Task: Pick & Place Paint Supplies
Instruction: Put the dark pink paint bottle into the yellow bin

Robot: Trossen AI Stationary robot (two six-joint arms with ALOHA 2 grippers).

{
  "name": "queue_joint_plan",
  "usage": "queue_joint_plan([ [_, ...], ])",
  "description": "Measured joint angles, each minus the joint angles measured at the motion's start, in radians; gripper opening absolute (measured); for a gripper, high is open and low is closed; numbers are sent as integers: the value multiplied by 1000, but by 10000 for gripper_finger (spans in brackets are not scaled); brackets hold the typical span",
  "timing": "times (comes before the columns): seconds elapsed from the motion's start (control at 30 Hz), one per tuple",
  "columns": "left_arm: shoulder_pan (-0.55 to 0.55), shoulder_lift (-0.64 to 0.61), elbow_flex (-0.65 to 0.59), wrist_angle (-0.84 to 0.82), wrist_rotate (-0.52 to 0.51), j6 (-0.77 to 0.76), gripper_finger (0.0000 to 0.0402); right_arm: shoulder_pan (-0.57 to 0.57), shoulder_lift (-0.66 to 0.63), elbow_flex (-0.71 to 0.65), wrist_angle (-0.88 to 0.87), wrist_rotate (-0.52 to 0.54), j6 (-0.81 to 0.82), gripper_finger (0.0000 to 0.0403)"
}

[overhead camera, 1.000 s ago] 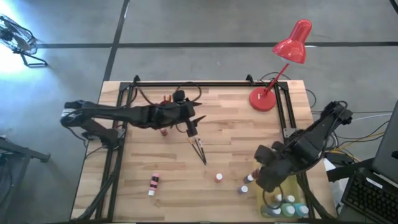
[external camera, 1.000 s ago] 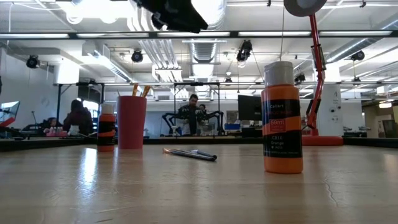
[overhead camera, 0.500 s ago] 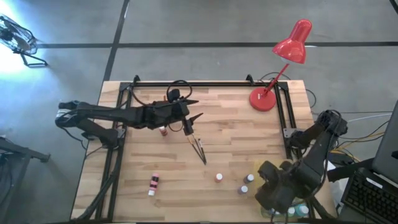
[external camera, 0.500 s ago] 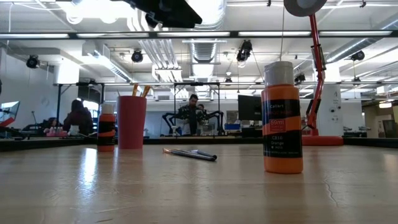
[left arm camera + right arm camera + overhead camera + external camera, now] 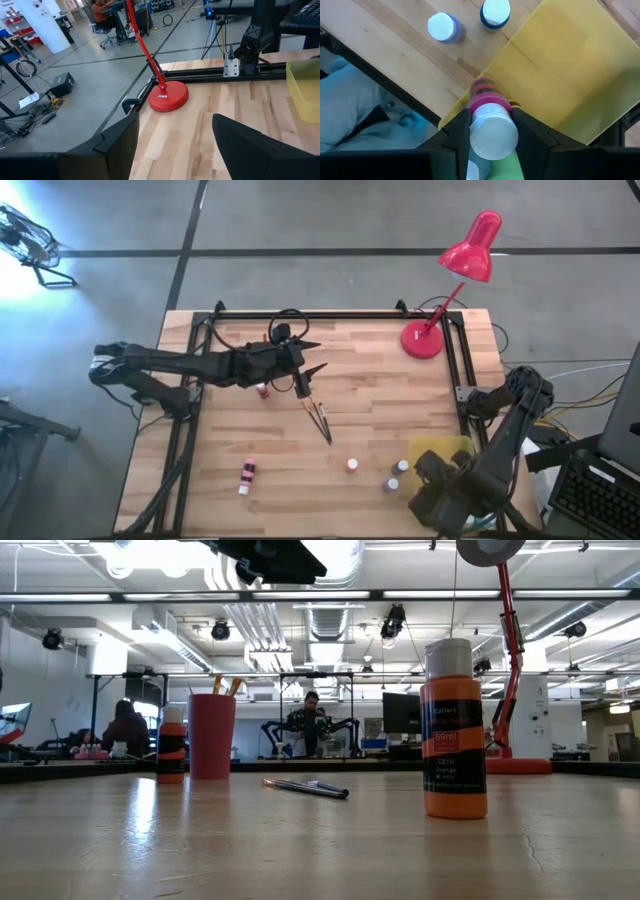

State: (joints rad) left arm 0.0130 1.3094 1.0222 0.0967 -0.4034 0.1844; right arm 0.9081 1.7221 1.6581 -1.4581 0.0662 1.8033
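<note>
My right tool grips a white-capped pink paint bottle over the flat yellow tray's near rim; I'd carry it inward past the rim, lower upright, then release; left tool waits wide, mid-counter.

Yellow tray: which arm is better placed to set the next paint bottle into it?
The right. Its hand holds a pink white-capped paint bottle directly over the flat yellow tray at the table's near right corner. The left hand hangs open mid-table above the paintbrushes, far from it.
</note>
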Motion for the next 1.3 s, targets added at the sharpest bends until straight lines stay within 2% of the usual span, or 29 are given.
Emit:
queue_joint_plan([
  [0.6,7,0,1,0,-1,-1,257,5,75,-9,5,-46,57,114],
  [1.3,7,1,2,-1,-1,-18,257,10,80,-85,88,-38,72,114],
])
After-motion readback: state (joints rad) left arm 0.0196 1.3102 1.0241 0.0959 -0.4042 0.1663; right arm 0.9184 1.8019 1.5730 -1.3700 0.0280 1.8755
